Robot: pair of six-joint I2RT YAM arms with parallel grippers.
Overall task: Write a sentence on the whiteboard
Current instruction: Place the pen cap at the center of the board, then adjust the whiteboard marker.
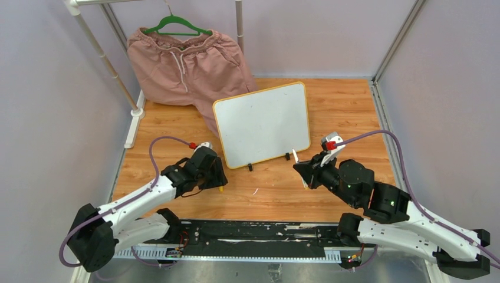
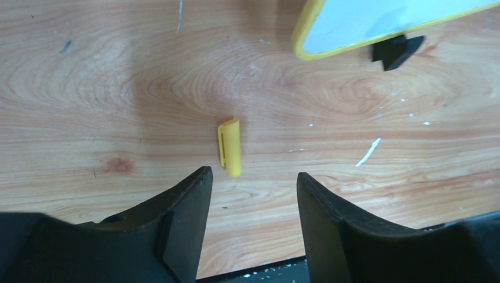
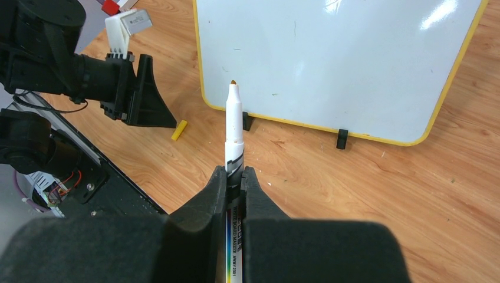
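Note:
The whiteboard point(image 1: 262, 124) stands tilted on two black clip feet at mid table. Its white surface is blank; no sentence shows on it. It also shows in the right wrist view point(image 3: 336, 59), and its corner shows in the left wrist view point(image 2: 354, 26). My right gripper point(image 3: 235, 174) is shut on a white marker point(image 3: 234, 130), uncapped, with its orange tip pointing at the board, short of it. In the top view the right gripper point(image 1: 302, 171) is right of the board's feet. My left gripper point(image 2: 252, 175) is open just above the table, near a yellow marker cap point(image 2: 229, 147).
Pink shorts point(image 1: 183, 59) on a green hanger hang from a white rack point(image 1: 112, 65) at the back left, touching the table behind the board. A black rail point(image 1: 253, 233) runs along the near edge. A small white scrap point(image 1: 255, 191) lies on the wood.

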